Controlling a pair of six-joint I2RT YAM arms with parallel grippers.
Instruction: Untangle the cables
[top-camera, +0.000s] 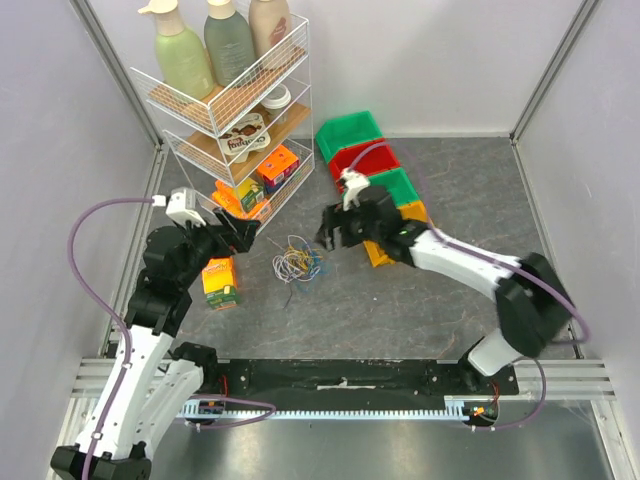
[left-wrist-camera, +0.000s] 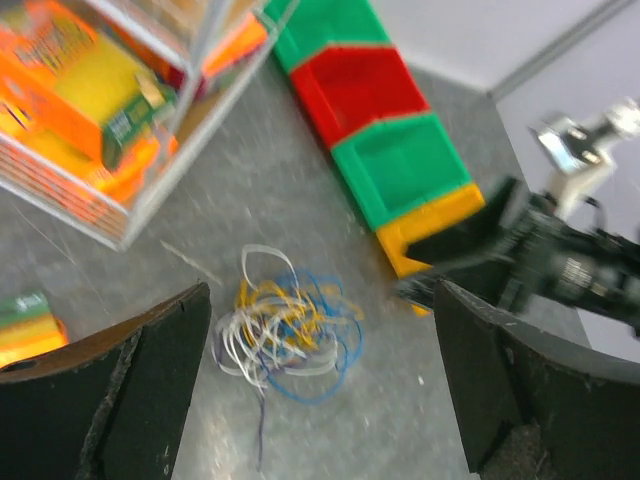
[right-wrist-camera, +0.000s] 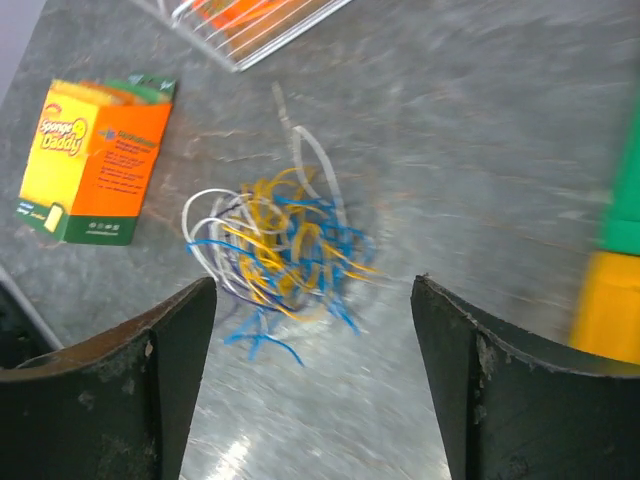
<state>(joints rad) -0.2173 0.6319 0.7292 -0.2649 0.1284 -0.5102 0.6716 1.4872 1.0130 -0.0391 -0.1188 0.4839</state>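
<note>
The cables (top-camera: 297, 262) lie in one tangled bundle of thin white, yellow and blue wires on the grey table, between the two arms. My left gripper (top-camera: 243, 232) hovers open just left of and above the bundle. In the left wrist view the cables (left-wrist-camera: 283, 325) lie below and between its wide-apart fingers, with nothing held by the gripper (left-wrist-camera: 320, 290). My right gripper (top-camera: 335, 228) hangs open to the bundle's upper right. In the right wrist view the cables (right-wrist-camera: 275, 250) lie just beyond its empty gripper (right-wrist-camera: 314, 283).
A white wire rack (top-camera: 235, 110) with bottles and boxes stands at the back left, close to the left gripper. An orange sponge box (top-camera: 220, 282) lies left of the bundle. Green, red and yellow bins (top-camera: 370, 160) sit in a row behind the right gripper.
</note>
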